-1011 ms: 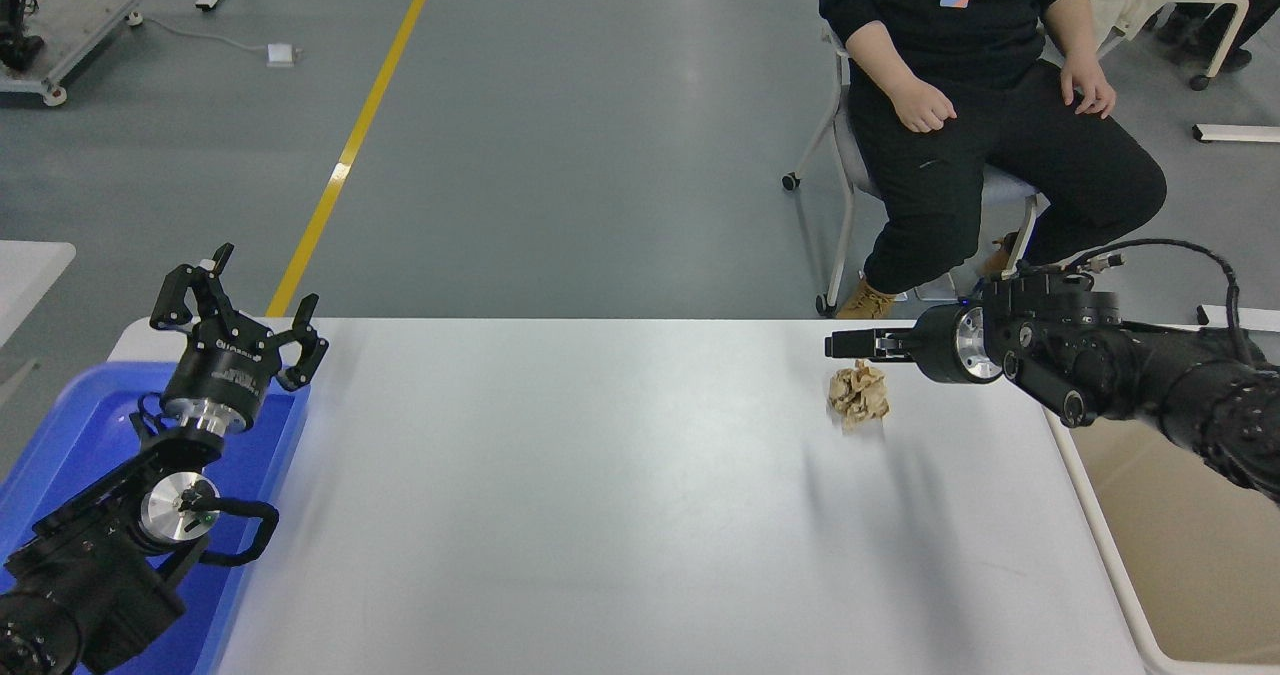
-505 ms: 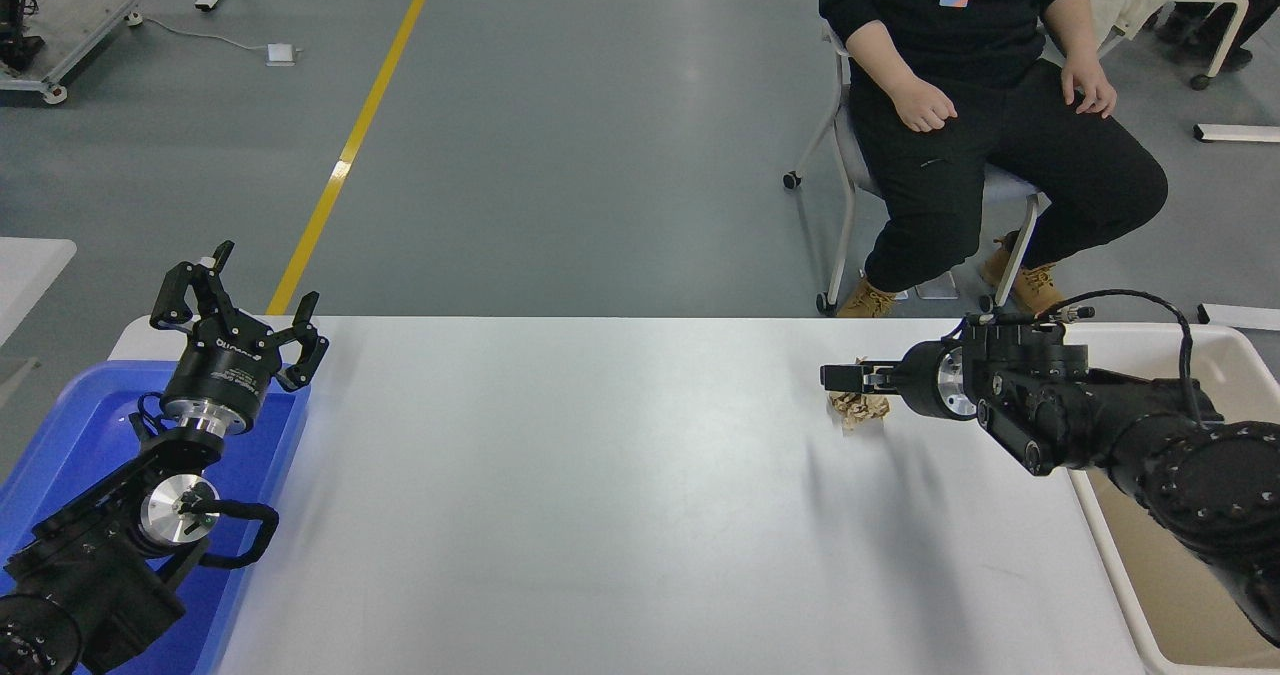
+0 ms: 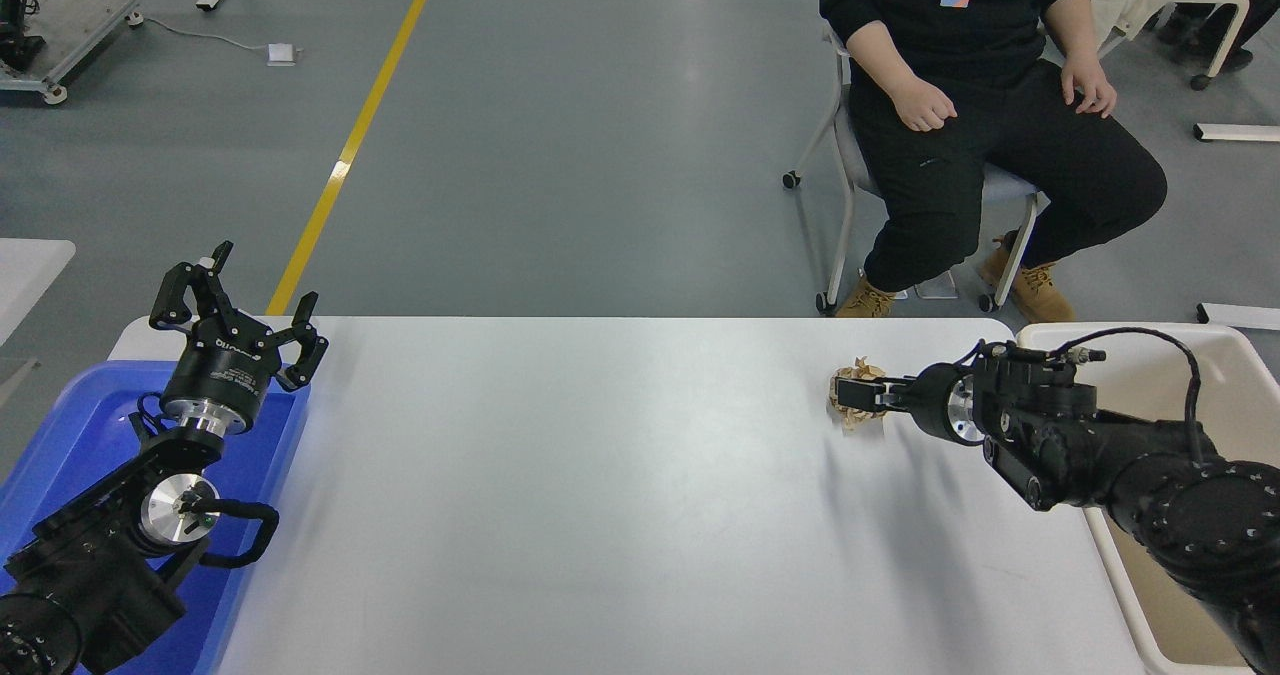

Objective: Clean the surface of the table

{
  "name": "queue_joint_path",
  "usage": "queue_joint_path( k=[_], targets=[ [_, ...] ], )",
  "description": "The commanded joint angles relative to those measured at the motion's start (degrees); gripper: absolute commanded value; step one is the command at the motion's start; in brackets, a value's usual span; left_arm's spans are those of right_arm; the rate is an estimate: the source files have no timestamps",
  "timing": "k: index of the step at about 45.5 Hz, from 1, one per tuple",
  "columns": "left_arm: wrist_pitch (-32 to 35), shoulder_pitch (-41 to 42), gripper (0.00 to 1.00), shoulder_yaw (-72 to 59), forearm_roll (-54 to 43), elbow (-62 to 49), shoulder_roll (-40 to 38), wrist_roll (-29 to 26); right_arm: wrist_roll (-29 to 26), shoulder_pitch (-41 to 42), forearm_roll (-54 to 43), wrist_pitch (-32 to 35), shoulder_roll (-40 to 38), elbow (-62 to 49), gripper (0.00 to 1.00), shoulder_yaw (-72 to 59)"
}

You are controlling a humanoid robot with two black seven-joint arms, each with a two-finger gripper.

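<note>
The table surface (image 3: 600,475) is a wide white top. Near its far right corner lies a crumpled ball of brown paper (image 3: 851,417). My right gripper (image 3: 856,393) reaches in from the right, low over the top and right at the paper, covering its middle. Seen edge-on, its state does not show. My left gripper (image 3: 240,290) is parked at the lower left, open and holding nothing, above the far edge of the blue tray (image 3: 70,425).
A cream-white bin (image 3: 1130,328) stands against the table's right end, under my right arm. A person (image 3: 960,75) sits on a wheeled chair beyond the far right edge, feet near the table.
My right gripper has come down from above the paper ball to table level, and now sits against the ball. The arm has swung lower and nearer. The left arm has not moved.
</note>
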Motion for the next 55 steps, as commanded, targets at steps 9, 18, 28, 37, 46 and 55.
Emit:
queue_joint_path(
  k=[9,18,28,37,46,55],
  targets=[
    [0.0,0.0,1.0,0.0,0.0,0.0,0.0,0.0,0.1,-1.9,0.1,-4.4,0.3,0.3,0.98,0.6],
    [-0.1,0.0,1.0,0.0,0.0,0.0,-0.1,0.0,0.2,-2.7,0.1,-5.9,0.9,0.2,0.95,0.6],
    [0.0,0.0,1.0,0.0,0.0,0.0,0.0,0.0,0.2,-3.8,0.1,-8.2,1.5,-0.1,0.95,0.7],
    [0.0,0.0,1.0,0.0,0.0,0.0,0.0,0.0,0.2,-4.0,0.1,-8.7,1.5,-0.2,0.95,0.7],
    [0.0,0.0,1.0,0.0,0.0,0.0,0.0,0.0,0.2,-4.2,0.1,-8.7,1.5,-0.2,0.95,0.7],
    [0.0,0.0,1.0,0.0,0.0,0.0,0.0,0.0,0.1,-4.8,0.0,-8.7,1.5,-0.2,0.88,0.5]
  ],
)
